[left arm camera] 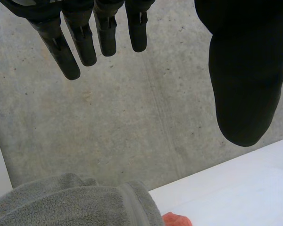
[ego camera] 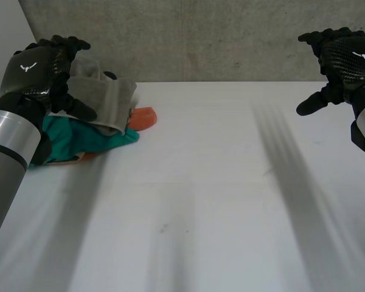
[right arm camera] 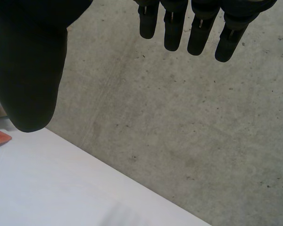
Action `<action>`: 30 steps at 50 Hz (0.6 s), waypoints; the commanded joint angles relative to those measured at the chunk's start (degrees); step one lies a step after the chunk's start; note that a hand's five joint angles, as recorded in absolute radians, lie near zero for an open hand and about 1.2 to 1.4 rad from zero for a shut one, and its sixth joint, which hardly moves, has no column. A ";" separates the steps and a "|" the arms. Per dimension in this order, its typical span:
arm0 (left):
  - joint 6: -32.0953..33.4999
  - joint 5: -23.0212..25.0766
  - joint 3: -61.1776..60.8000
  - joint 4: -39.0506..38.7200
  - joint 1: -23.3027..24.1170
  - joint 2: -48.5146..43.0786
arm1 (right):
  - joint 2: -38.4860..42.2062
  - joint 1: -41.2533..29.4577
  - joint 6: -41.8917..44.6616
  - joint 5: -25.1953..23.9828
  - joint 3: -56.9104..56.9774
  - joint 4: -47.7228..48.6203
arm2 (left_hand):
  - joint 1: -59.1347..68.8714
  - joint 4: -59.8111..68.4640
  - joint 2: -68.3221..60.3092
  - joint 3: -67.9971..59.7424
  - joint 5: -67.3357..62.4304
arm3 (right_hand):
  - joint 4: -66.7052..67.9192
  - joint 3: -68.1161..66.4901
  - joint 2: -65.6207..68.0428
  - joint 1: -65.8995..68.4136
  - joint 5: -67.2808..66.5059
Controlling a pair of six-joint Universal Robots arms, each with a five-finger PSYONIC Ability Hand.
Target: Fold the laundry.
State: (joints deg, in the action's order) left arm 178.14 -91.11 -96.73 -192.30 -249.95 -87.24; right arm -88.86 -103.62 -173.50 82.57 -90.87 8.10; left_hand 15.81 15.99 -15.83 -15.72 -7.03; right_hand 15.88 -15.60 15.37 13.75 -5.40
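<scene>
A heap of laundry lies at the table's far left: a grey towel (ego camera: 103, 97) on top, a teal cloth (ego camera: 85, 139) under it, and an orange cloth (ego camera: 145, 117) sticking out to the right. My left hand (ego camera: 39, 70) hovers above the heap's left side, open, with its fingers (left arm camera: 80, 40) straight and nothing in them; the grey towel (left arm camera: 75, 202) and a bit of orange cloth (left arm camera: 177, 220) lie below it. My right hand (ego camera: 344, 61) is raised at the far right, away from the laundry, open, its fingers (right arm camera: 198, 28) straight and empty.
The white table (ego camera: 201, 194) stretches from the heap to the right. A grey concrete wall (ego camera: 201, 36) rises just behind the table's far edge. A white panel stands at the far left.
</scene>
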 commanded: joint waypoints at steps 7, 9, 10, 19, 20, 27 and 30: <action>0.54 0.50 3.03 1.93 -0.10 0.14 | -0.35 0.00 0.09 -0.21 0.08 -0.01 | -4.75 -4.93 4.77 4.66 5.98 | -5.88 5.60 -5.37 -3.75 5.40; 1.94 0.50 5.39 2.89 -0.10 -0.91 | -0.35 0.00 0.10 -0.21 0.08 -0.01 | -4.92 -5.10 4.94 4.83 6.14 | -5.88 5.60 -5.37 -3.75 5.40; 2.47 0.50 6.28 2.98 -0.19 -1.00 | -0.35 0.00 0.10 -0.21 0.08 -0.01 | -4.92 -5.10 4.94 4.83 6.14 | -5.88 5.60 -5.37 -3.75 5.40; 14.77 0.41 22.44 3.95 -4.75 -18.48 | -0.26 -0.09 0.27 -0.48 -0.01 -0.01 | -5.09 -5.27 5.11 5.00 6.31 | -5.88 5.60 -5.37 -3.75 5.40; 17.48 0.58 25.16 3.86 -6.41 -21.62 | -0.26 -0.17 0.27 -0.56 -0.01 -0.01 | -5.09 -5.27 5.11 5.00 6.31 | -5.88 5.60 -5.37 -3.75 5.40; 27.25 2.34 34.93 2.63 -11.08 -35.00 | -0.17 -0.26 0.53 -0.65 -0.36 0.08 | -5.42 -5.60 5.45 5.34 6.65 | -5.88 5.60 -5.37 -3.75 5.40; 29.19 4.27 39.24 1.93 -12.05 -41.07 | -0.08 -0.26 0.62 -0.65 -0.44 0.17 | -4.58 -4.76 4.61 4.50 5.81 | -5.88 5.60 -5.37 -3.75 5.40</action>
State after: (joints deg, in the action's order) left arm 202.87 -89.43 -64.30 -189.22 -259.85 -118.72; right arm -89.03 -103.83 -173.08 81.96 -91.12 8.16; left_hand 12.38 11.98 -12.34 -12.67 -2.96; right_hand 12.13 -12.04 12.06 13.11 -2.77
